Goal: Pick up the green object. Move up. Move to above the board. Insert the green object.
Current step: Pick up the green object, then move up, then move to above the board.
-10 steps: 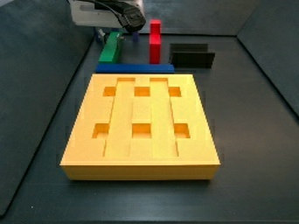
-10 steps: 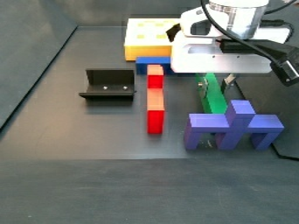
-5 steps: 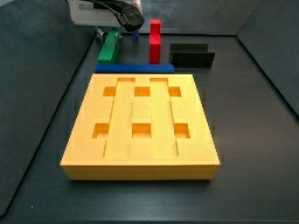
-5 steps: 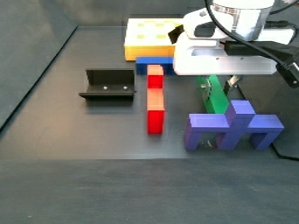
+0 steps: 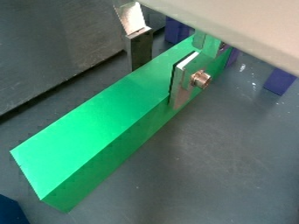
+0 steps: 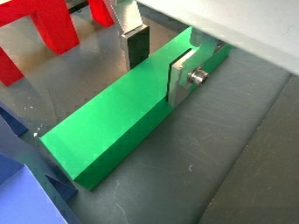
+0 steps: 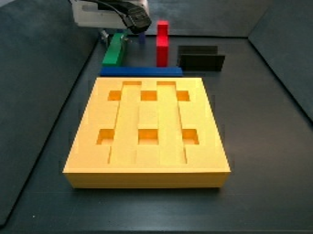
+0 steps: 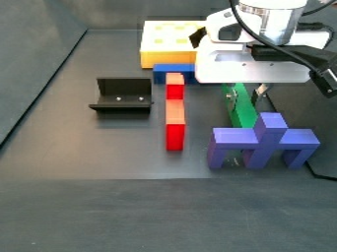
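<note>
Your gripper (image 5: 160, 59) straddles the green bar (image 5: 111, 129) crosswise, fingers flanking its sides, already clamped. The board (image 7: 146, 131) lies toward 6 o'clock in a side view.

Floor (image 7: 272, 169) is a plain dark grey matte sheet, no pattern. In both side views it sits boxed in by dark grey panels: a left wall (image 7: 35, 78) at about 9 o'clock, a right wall (image 7: 294, 46) at 2 o'clock and a back wall (image 8: 125, 12) at 12. Lighting's soft and even. Close up, the floor (image 5: 239, 162) has a faint sheen and tiny pale specks.
</note>
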You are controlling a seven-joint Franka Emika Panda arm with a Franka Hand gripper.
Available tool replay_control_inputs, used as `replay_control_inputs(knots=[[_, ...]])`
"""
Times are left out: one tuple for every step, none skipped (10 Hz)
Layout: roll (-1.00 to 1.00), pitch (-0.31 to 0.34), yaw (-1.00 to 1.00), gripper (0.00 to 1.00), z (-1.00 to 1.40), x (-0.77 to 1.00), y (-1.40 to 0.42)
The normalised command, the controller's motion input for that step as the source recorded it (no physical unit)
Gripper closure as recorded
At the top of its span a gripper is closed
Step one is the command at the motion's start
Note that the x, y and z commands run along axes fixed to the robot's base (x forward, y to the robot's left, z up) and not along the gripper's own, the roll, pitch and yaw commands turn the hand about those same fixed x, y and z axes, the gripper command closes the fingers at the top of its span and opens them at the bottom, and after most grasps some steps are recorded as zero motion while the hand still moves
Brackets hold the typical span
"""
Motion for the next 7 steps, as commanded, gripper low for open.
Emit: replay_control_inputs(knots=[[0.00,0.000,0.00,1.00,0.00,0.00,0.00],[0.00,0.000,0.00,1.00,0.83,0.00,0.00],[0.01,-0.008,-0.05,1.00,0.82,0.06,0.03],[0.01,0.020,-0.06,1.00,0.75,0.02,0.03],[0.07,0.013,-0.03,1.00,0.30,-0.01,0.02],[0.00,0.000,0.00,1.00,1.40,0.00,0.00],[-0.01,0.004,0.01,1.00,1.40,0.01,0.00]])
